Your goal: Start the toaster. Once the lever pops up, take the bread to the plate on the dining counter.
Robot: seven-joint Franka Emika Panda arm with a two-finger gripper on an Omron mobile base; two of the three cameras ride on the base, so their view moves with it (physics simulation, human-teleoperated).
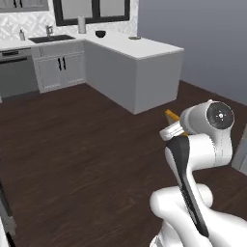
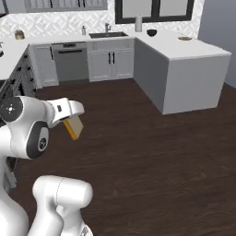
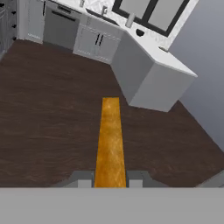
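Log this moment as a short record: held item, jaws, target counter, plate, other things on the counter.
held item: bread, edge-on between the jaws, over dark wood floor
gripper: shut on the bread
target: dining counter, across the floor, far from the bread
plate: small and flat, near the counter's far edge
other: dark bowl further back on that counter

The bread (image 3: 110, 140) looks rough, golden-brown and crusty; the floor (image 3: 52, 113) is dark matt wood.

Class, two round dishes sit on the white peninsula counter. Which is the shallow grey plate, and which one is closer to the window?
The plate lies flat near the counter's outer end. The dark bowl, taller and black-looking, stands closer to the window.
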